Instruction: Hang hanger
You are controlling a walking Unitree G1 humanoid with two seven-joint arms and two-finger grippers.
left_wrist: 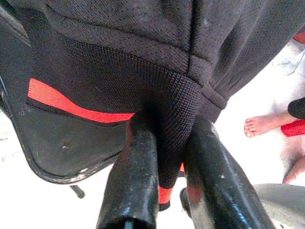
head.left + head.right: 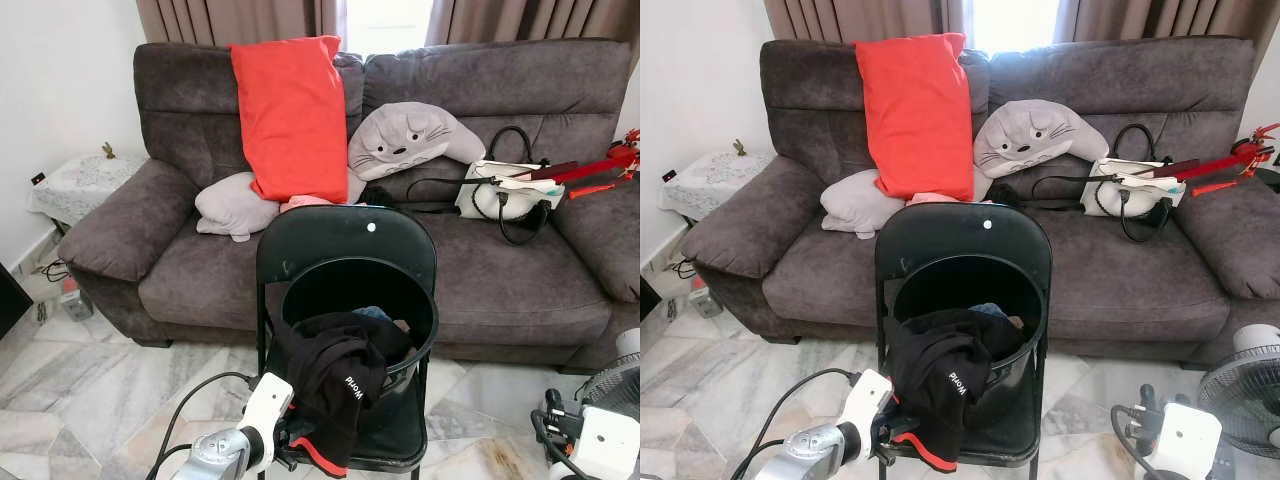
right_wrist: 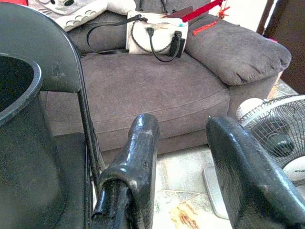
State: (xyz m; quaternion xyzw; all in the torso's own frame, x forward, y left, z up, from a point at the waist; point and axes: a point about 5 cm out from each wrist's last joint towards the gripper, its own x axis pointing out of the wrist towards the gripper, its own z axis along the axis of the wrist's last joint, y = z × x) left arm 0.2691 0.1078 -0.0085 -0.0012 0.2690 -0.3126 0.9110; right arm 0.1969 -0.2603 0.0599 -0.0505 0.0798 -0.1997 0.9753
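A black garment (image 2: pixel 335 375) with a red stripe and white lettering hangs out of a black bucket (image 2: pixel 400 290). The bucket stands on a black folding chair (image 2: pixel 330 235) in front of me. My left gripper (image 1: pixel 171 124) is low at the chair's front edge, shut on the garment's ribbed hem (image 1: pixel 119 71). It also appears beneath the white wrist in the head view, left gripper (image 2: pixel 290 435). My right gripper (image 3: pixel 183 126) is open and holds nothing, low to the right of the chair. A thin red object (image 2: pixel 600 165) lies on the sofa's right arm; I cannot tell what it is.
Behind the chair is a grey sofa (image 2: pixel 500 270) with a red pillow (image 2: pixel 290 115), a grey plush (image 2: pixel 410 135) and a white handbag (image 2: pixel 500 190). A fan (image 2: pixel 610 385) stands at the right. A side table (image 2: pixel 85 180) is at the left. A person's bare foot (image 1: pixel 264 125) rests on the floor nearby.
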